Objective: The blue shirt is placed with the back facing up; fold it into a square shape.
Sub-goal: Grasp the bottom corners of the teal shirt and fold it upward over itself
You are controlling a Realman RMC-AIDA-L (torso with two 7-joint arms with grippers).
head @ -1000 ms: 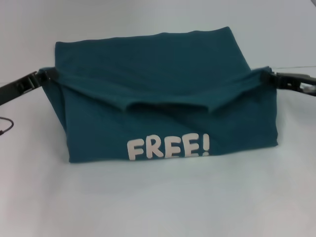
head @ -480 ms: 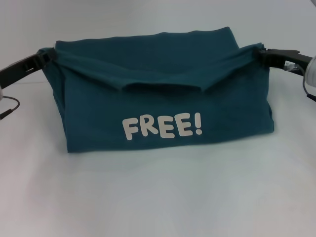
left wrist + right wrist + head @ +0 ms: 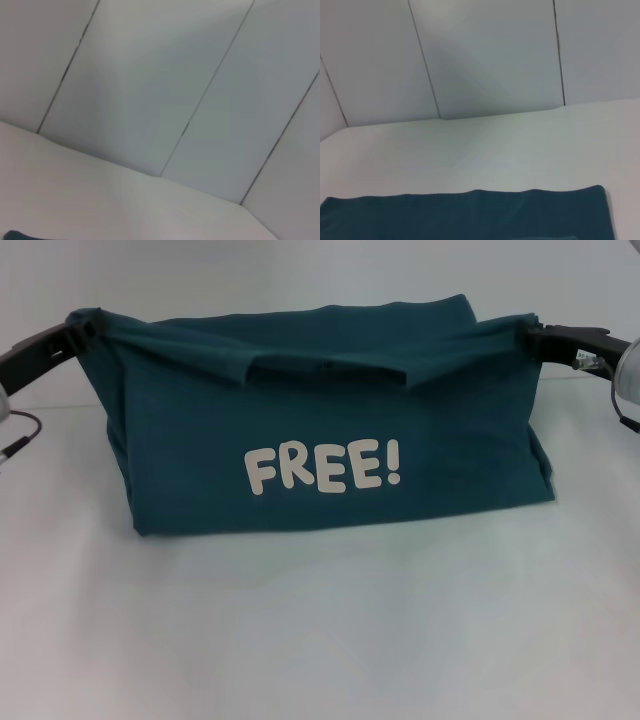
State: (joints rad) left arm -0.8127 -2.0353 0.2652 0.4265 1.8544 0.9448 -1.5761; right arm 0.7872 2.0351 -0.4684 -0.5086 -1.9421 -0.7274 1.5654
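Note:
The blue shirt is a dark teal T-shirt on the white table, its near part lifted so the white "FREE!" lettering faces me. My left gripper is shut on the shirt's upper left corner. My right gripper is shut on the upper right corner. Both hold the raised edge above the table, with the cloth hanging down between them. A flap sags along the top middle. The right wrist view shows the shirt's far edge lying flat. The left wrist view shows only a sliver of teal.
The white table spreads in front of the shirt and to both sides. A panelled white wall stands behind the table. A thin cable hangs by my left arm.
Both grippers have risen and moved away from me with the shirt's corners. The front layer is pulled taller, and the "FREE!" lettering has moved up and shows in full.

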